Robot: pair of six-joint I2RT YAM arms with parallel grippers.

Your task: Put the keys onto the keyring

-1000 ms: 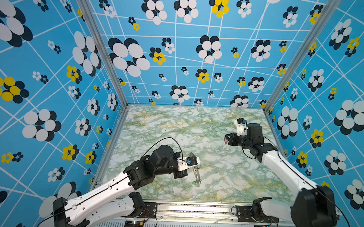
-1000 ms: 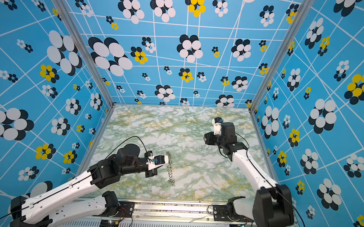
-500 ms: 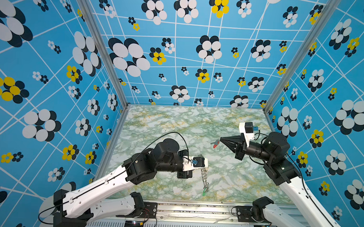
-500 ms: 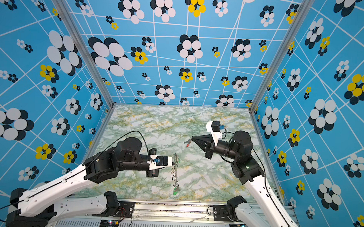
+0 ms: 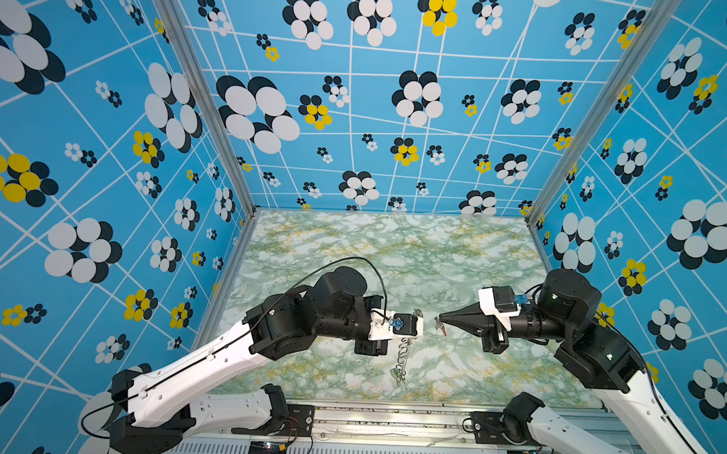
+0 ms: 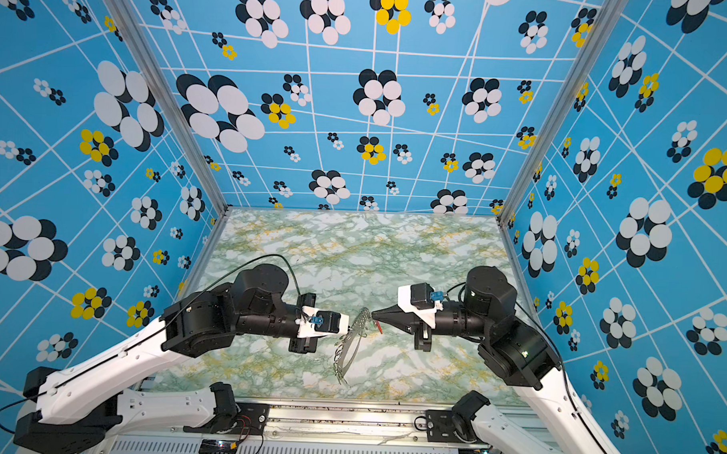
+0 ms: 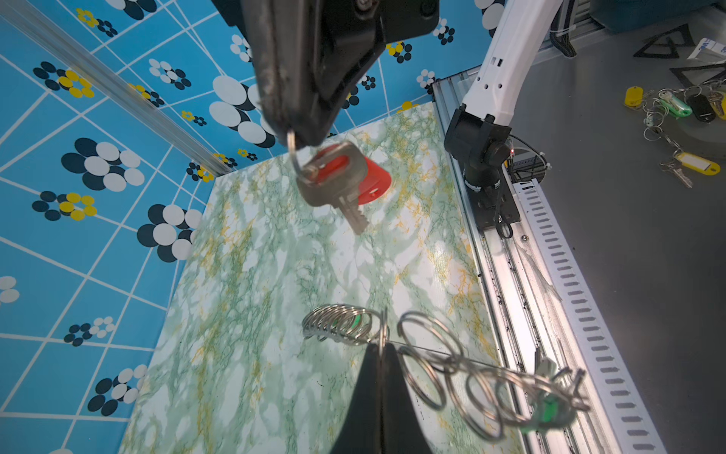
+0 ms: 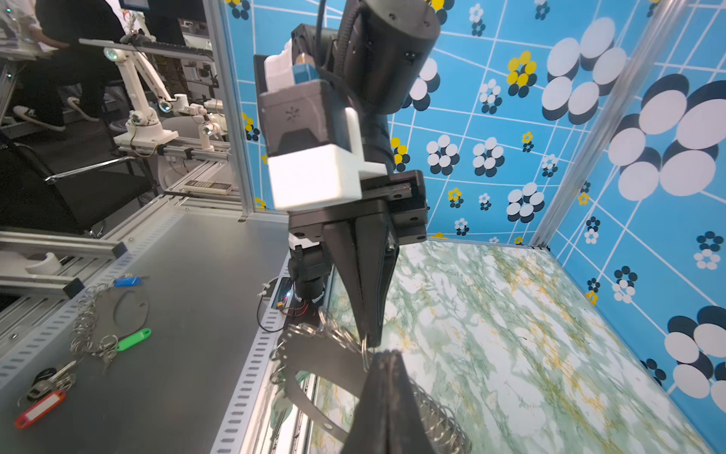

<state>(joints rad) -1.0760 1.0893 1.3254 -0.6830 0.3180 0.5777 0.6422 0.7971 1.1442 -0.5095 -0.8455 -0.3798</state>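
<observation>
My left gripper (image 7: 381, 351) is shut on one wire ring of the keyring (image 8: 314, 363), a grey crescent plate that hangs in the air below it, edge-on in the top left view. A green tag (image 7: 546, 408) dangles from the keyring's far end. My right gripper (image 5: 439, 318) faces the left gripper (image 5: 419, 320) tip to tip with a small gap. It is shut on the ring of a silver key (image 7: 334, 179) with a red tag (image 7: 375, 177). In the right wrist view the right gripper's (image 8: 387, 353) held key is hidden.
The green marble table (image 5: 394, 254) lies well below both grippers, with blue flowered walls on three sides. Outside the cell, spare tagged keys (image 7: 677, 104) (image 8: 39, 408) and another ring plate (image 8: 131, 310) lie on the grey bench.
The left gripper has lifted the keyring off the table and moved right. The right gripper has swung from the back right to the middle with the red-tagged key, now facing the left.
</observation>
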